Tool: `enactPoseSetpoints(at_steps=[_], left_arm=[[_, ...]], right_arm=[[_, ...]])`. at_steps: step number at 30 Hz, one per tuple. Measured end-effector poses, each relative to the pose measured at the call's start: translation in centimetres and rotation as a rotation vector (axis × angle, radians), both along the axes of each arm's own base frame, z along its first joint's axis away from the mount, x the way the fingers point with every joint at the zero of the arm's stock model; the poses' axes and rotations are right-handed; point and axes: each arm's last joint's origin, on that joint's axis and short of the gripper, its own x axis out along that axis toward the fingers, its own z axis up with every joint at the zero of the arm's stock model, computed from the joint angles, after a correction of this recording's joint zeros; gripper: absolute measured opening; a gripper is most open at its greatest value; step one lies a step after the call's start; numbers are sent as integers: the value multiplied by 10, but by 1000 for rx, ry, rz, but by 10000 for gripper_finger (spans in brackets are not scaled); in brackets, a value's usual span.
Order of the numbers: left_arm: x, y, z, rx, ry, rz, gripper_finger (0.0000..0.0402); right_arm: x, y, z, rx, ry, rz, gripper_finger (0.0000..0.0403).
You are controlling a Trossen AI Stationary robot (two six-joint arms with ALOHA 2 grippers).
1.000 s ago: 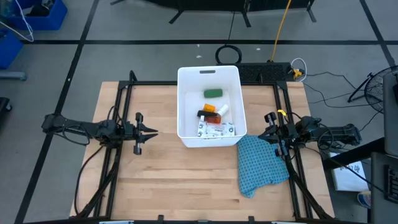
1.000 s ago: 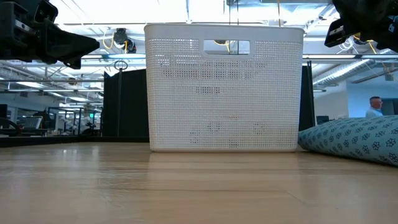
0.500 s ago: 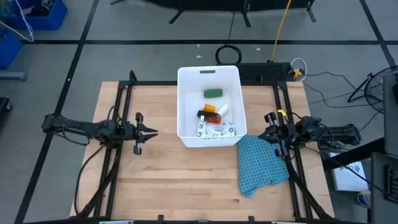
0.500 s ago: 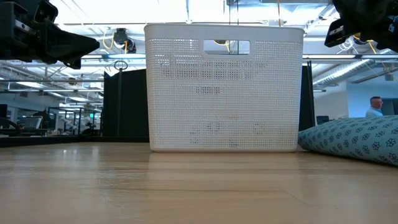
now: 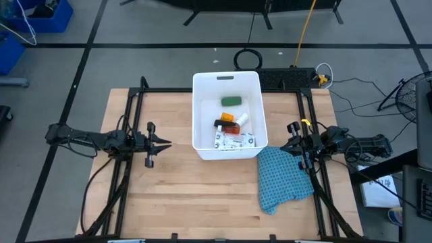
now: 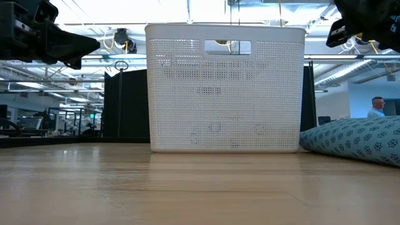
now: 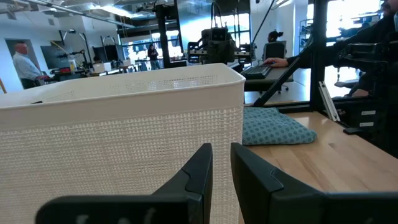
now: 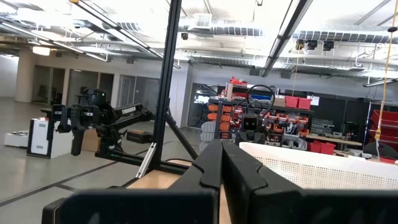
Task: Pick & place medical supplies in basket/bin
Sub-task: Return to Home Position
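Medical supplies (image 5: 232, 125) inside white bin (image 5: 196, 115), frame centre. Parked empty mid-left and mid-right: left gripper (image 5: 164, 143) at a narrow slit, right gripper (image 5: 283, 144) closed. Seemingly homing; no grasp left.

the white tub (image 5: 204, 111) sits at the middle of the wooden table (image 5: 182, 196) and holds a green bar (image 5: 231, 101), an orange piece (image 5: 228, 117) just beside a black block (image 5: 220, 123), a small white bottle (image 5: 242, 119) and a white-green flat packet (image 5: 236, 141) by its near wall. the blue-teal patterned cloth (image 5: 283, 177) lies crumpled just beside the tub's near right corner. the left gripper (image 5: 167, 142) hangs over the table's left side and the right gripper (image 5: 283, 145) over the right edge by the cloth, both apart from the tub.
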Motion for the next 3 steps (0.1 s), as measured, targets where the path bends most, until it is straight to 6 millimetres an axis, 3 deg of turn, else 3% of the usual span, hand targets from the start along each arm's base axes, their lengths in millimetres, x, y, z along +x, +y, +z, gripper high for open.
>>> enactPoseSetpoints(at_steps=[3], left_arm=[[0, 0, 0, 0, 0, 0, 63]], right_arm=[[0, 0, 0, 0, 0, 0, 0]])
